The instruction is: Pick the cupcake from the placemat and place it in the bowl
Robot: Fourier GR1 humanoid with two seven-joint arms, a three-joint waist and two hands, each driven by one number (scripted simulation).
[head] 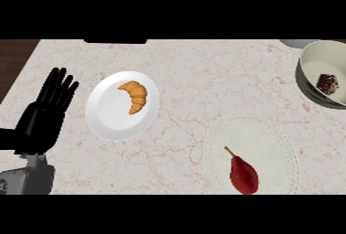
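Note:
A small dark brown cupcake [327, 84] lies inside the pale bowl [312, 61] at the counter's right edge. The round cream placemat [263, 137] sits lower right of centre and carries a dark red pear [243, 175] near its lower edge. My left hand [44, 114] rests at the left edge, black fingers straight and pointing up, holding nothing. My right hand does not show in the head view.
A white plate [108, 114] with an orange croissant [135, 95] stands left of centre, just right of my left hand. A dark object [115, 41] sits at the counter's far edge. The dark wooden floor [13, 59] shows beyond the counter's left edge.

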